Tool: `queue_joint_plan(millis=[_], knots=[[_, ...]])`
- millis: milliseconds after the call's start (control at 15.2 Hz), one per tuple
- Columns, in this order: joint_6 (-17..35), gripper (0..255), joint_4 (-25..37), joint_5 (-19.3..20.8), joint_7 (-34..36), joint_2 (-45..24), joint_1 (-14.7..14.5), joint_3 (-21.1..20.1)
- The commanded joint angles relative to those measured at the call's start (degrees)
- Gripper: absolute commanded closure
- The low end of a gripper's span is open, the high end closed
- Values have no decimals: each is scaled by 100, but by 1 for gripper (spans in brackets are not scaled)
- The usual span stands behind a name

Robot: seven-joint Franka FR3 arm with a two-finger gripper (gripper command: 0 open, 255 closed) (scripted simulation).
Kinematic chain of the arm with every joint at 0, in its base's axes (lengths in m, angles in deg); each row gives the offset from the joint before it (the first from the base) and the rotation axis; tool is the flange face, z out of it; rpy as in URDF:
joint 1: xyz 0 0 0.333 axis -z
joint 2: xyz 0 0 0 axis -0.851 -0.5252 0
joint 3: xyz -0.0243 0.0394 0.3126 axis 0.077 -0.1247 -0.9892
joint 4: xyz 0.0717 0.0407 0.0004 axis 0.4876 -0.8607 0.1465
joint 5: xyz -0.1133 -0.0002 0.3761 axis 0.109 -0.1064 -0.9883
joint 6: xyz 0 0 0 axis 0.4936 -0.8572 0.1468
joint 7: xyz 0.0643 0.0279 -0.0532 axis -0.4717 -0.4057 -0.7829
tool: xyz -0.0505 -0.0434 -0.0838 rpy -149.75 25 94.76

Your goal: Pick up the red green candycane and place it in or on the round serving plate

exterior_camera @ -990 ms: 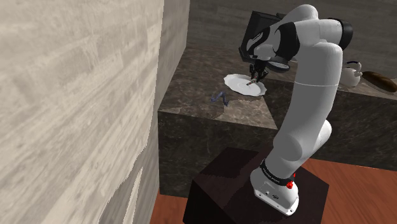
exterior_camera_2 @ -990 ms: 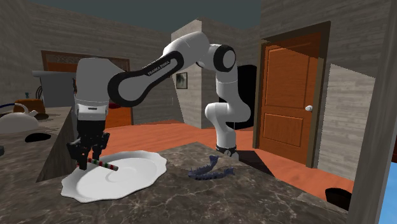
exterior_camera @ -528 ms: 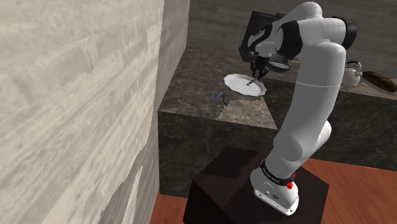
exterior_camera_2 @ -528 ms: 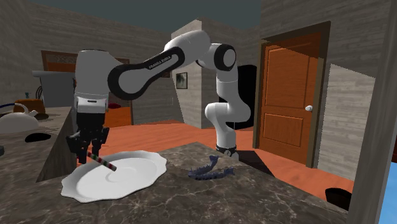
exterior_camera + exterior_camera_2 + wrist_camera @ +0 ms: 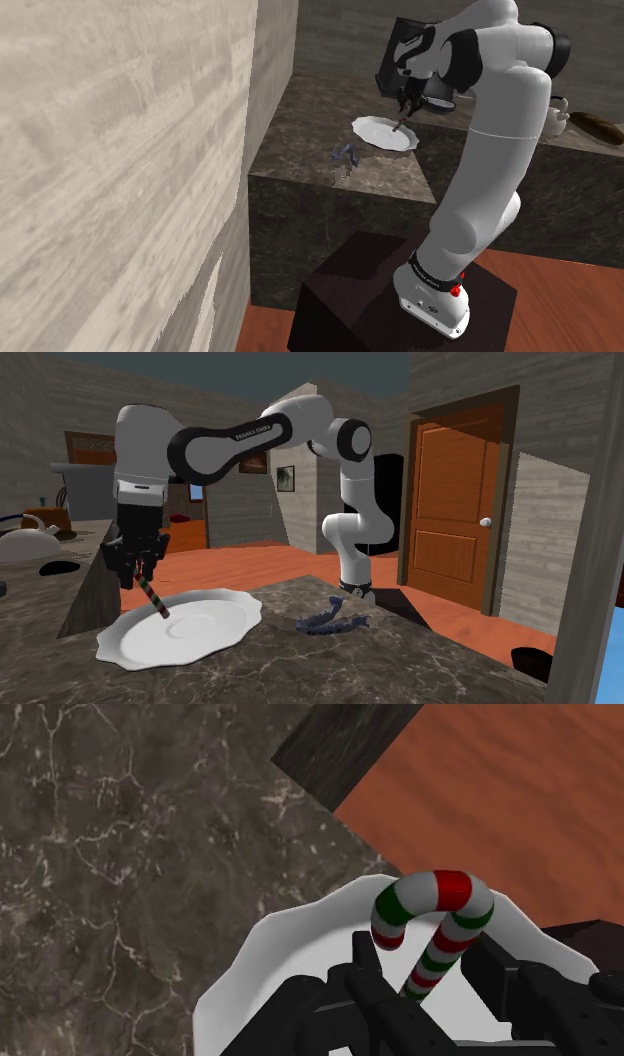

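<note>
Red-green-white candycane (image 5: 152, 595) stays clamped in the hand (image 5: 138, 574), now raised, hanging toward 5 o'clock over the white plate (image 5: 215, 620); placement appears unfinished, release pending.

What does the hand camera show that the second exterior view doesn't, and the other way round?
Wrist view: the curved hook of the candy cane, clasped between the black fingers. Second exterior view: the whole white arm, an orange door, a tangled blue-grey thing on the stone counter. Both: the gripper shut on the candy cane over the white plate.
</note>
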Motion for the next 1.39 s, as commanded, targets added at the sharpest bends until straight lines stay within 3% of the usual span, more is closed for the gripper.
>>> queue_joint_plan(millis=[0, 198, 660, 1320], knots=[[-133, 255, 98, 33, 7, 42, -3, 18], [-282, 255, 214, 69, 22, 86, -10, 34], [-194, 255, -1038, 1271, 1456, 1506, -999, -74], [552, 255, -1547, 1073, 1374, 1206, -932, -84]])
